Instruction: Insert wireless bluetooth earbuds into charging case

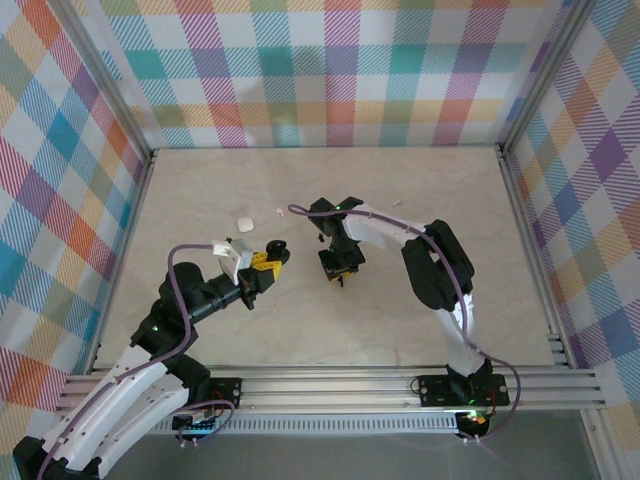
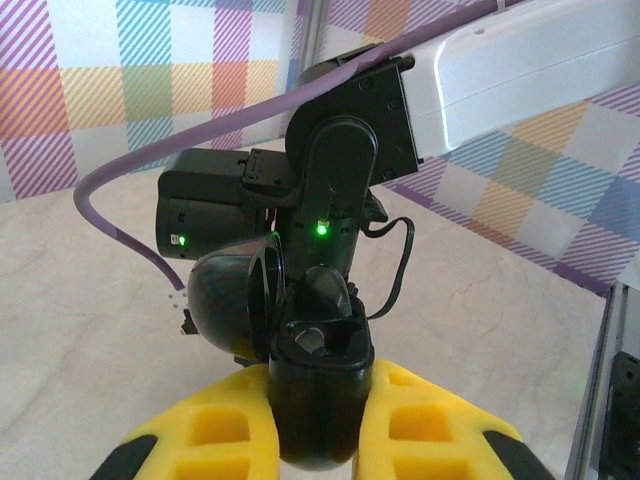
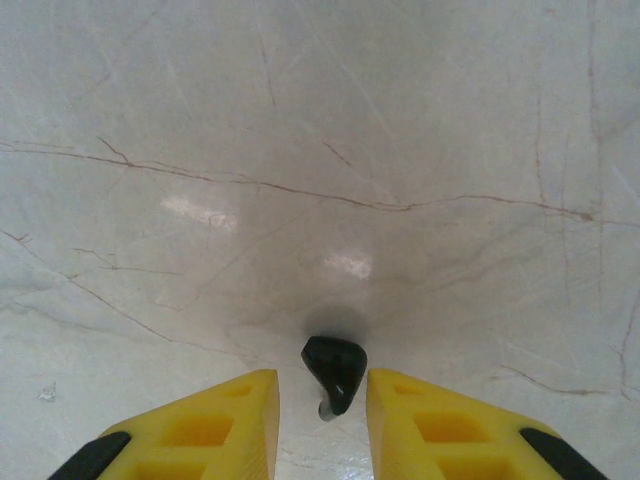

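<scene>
My left gripper (image 2: 322,400) is shut on a black charging case (image 2: 318,395), held off the table with its round lid (image 2: 225,300) swung open to the left. A black earbud (image 2: 330,290) stands in the case's far socket, and the near socket beside it looks hollow. In the top view that gripper (image 1: 262,262) sits left of centre. My right gripper (image 3: 322,385) points down at the table, open, with another black earbud (image 3: 335,368) lying between its yellow fingers (image 3: 240,425). There is a gap on each side of that earbud. In the top view the right gripper (image 1: 338,268) is at mid-table.
A white charging case (image 1: 243,223) lies on the table behind the left gripper, with a tiny white earbud (image 1: 279,211) just to its right. Another small white earbud (image 1: 398,202) lies farther back right. Checked walls enclose the marble table (image 1: 330,330).
</scene>
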Action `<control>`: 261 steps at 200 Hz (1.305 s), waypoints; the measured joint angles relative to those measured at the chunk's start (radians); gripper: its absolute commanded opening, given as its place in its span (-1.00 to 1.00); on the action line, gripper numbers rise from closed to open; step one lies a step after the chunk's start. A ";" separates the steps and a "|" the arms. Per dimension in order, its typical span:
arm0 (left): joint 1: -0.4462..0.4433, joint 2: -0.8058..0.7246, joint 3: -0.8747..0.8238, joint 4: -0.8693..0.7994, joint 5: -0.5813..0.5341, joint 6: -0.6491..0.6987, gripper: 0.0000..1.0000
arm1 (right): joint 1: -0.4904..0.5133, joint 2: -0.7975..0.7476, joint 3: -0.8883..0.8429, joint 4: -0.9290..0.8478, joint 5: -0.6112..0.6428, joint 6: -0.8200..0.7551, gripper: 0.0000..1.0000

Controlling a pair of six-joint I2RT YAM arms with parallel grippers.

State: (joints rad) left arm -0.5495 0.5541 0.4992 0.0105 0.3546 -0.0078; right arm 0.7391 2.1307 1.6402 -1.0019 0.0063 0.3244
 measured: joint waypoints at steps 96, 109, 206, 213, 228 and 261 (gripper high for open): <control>0.000 -0.020 0.000 -0.011 0.000 -0.030 -1.00 | 0.000 0.030 0.000 0.010 0.011 -0.015 -0.52; 0.000 -0.020 0.000 -0.011 0.000 -0.030 -1.00 | 0.000 0.030 0.000 0.008 0.015 -0.020 -0.58; 0.000 -0.054 -0.035 0.025 0.000 -0.090 -1.00 | -0.001 -0.030 -0.061 0.069 0.007 -0.018 -0.87; 0.000 -0.054 -0.040 0.032 0.000 -0.098 -1.00 | -0.003 -0.051 -0.077 0.080 0.006 -0.018 -0.88; 0.000 -0.050 -0.045 0.045 0.000 -0.108 -1.00 | -0.008 -0.108 -0.105 0.106 0.003 -0.017 -0.90; 0.000 -0.035 -0.045 0.049 0.005 -0.100 -1.00 | -0.021 -0.223 -0.134 0.153 0.003 -0.018 -0.94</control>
State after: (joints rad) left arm -0.5495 0.5190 0.4541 0.0597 0.3592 -0.1078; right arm 0.7185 1.9079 1.5063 -0.8494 0.0093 0.3069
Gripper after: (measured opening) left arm 0.145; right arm 0.116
